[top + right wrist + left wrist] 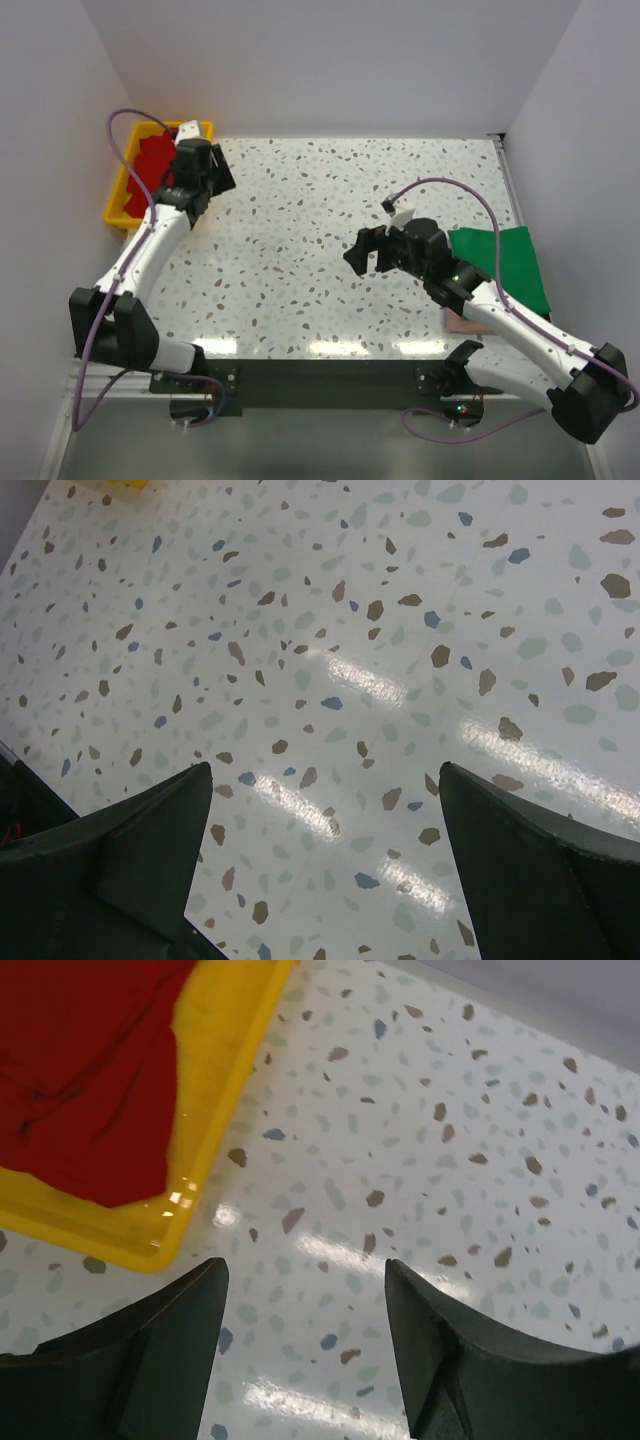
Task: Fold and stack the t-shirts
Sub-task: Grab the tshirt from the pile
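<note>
Left gripper point(305, 1280) hangs just off the right rim of the yellow bin point(215, 1100), over bare table point(300, 200). Its jaws are spread about halfway and hold nothing. The red t-shirt point(85, 1070) is crumpled inside the bin, up and to the left of the pincer across the rim. The bin's long axis runs away from the arm bases. The left arm is far nearer, so the pick looks like its job: shift left over the rim, then drop.

Right gripper point(325, 775) is well right of the bin at mid-table, jaws wide apart and empty. The folded green t-shirt point(512, 265) is farthest right of the bin, at the table edge.

Count:
- one bin
- one red heap (may be more than one shirt, can't tell)
- one green shirt
- one pinkish patch point(462, 322) half hidden under the right arm
</note>
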You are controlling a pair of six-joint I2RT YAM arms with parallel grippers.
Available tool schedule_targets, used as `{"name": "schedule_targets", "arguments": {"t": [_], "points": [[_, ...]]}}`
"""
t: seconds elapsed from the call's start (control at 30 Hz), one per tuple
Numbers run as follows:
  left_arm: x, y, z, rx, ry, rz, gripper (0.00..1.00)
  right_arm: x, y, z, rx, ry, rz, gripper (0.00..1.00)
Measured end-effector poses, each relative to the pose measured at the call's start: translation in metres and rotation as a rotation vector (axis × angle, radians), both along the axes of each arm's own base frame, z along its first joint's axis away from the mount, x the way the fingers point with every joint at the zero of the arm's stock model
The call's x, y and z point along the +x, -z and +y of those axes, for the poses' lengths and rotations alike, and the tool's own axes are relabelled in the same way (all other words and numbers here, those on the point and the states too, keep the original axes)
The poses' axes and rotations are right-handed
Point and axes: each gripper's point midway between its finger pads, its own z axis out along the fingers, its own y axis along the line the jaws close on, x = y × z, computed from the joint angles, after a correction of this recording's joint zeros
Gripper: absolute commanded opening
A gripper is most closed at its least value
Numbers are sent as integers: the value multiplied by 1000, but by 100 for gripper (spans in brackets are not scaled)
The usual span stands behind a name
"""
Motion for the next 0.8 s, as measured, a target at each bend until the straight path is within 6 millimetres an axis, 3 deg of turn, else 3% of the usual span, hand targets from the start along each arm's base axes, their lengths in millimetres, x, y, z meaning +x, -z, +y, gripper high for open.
{"name": "schedule_targets", "arguments": {"t": [0.13,0.37,0.47,0.6,0.8], "points": [[33,16,60,-10,-170,35,69,-1,2,-1,-4,-1,10,99],[70,75,160,9,-407,157,68,-4,2,1,1,-17,17,99],[81,103,192,29,-476,208,68,-5,2,3,4,-25,19,99],[96,134,215,46,-515,260,68,-7,2,4,9,-39,24,99],[116,176,229,40,-526,317,62,-9,5,7,10,-56,35,99]]}}
